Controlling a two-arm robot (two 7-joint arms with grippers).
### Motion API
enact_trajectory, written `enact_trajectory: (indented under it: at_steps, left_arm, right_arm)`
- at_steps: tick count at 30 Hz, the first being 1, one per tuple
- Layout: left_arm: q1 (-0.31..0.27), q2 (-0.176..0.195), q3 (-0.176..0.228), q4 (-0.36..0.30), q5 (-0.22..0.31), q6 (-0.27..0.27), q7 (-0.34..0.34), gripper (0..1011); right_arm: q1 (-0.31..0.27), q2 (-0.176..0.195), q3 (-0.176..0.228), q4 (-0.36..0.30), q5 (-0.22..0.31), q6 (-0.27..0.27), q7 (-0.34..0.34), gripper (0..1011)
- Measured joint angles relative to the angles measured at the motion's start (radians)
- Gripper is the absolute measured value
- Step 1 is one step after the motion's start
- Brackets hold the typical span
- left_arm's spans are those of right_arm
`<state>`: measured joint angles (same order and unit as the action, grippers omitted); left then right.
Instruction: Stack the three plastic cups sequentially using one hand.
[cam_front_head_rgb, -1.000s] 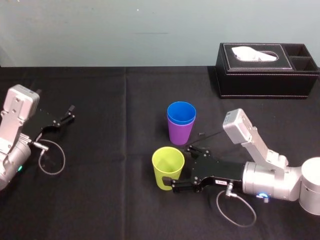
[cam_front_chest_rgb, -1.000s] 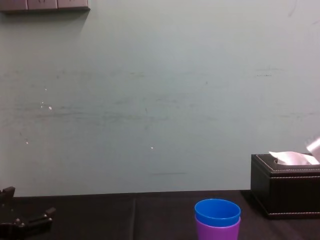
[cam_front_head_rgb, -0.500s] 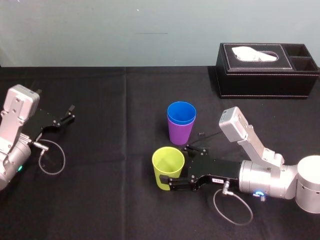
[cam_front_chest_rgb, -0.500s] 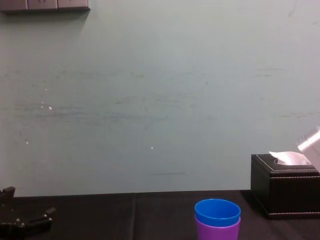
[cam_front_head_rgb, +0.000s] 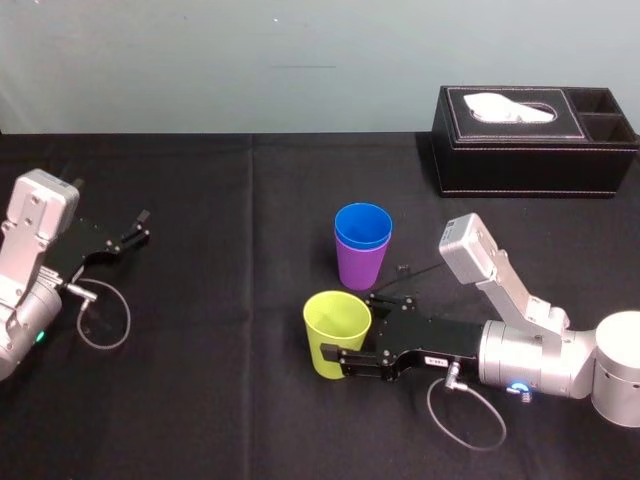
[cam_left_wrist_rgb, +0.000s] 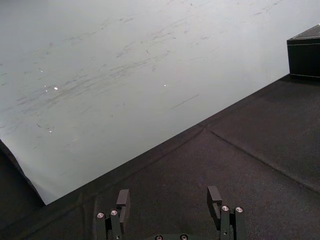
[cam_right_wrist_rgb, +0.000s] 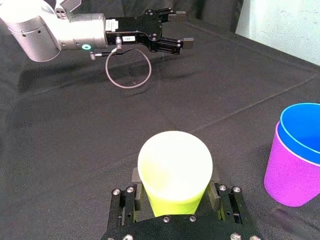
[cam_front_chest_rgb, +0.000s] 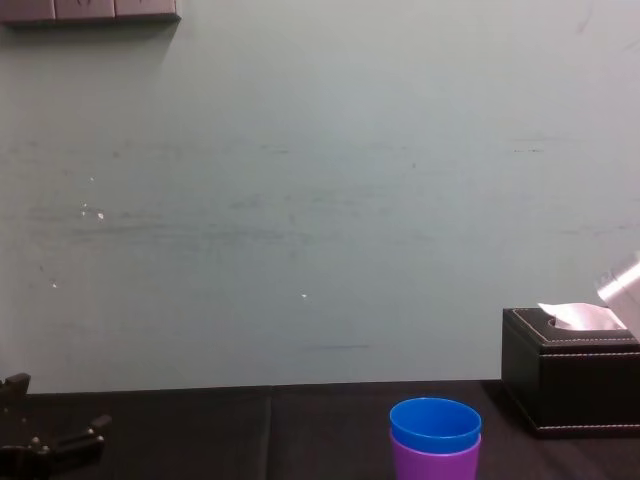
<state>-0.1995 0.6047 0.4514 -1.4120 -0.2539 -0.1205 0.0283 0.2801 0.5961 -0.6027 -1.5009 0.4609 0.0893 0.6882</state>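
The blue cup (cam_front_chest_rgb: 434, 424) sits nested in the purple cup (cam_front_chest_rgb: 434, 462), left of the black tissue box (cam_front_chest_rgb: 570, 375).

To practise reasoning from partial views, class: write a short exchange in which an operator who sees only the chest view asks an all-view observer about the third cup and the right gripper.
Operator: I see the blue cup nested in the purple cup, and the left gripper idle at lower left. Where is the third cup?
Observer: The green cup stands on the table, nearer the robot than the purple one and apart from it.
Operator: Is the right gripper near it?
Observer: Its jaws are shut on the green cup's upper half, one on each side.
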Motion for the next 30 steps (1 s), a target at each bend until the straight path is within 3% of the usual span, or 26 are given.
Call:
enact_trajectory:
  at_steps: [20,25,30]
  left_arm:
    - [0.0,0.0,0.0,0.0,0.0,0.0,0.0,1011]
    - [0.0,0.0,0.0,0.0,0.0,0.0,0.0,1011]
    - [0.0,0.0,0.0,0.0,0.0,0.0,0.0,1011]
  right_arm:
    - [-0.002,0.002,0.001,-0.002,0.0,-0.002,-0.002,726]
    - [-0.022,0.019,0.015,-0.038,0.001,-0.009,-0.02,728]
    - [-0.054,0.053,0.048,-0.127,0.018,0.014,-0.053,726]
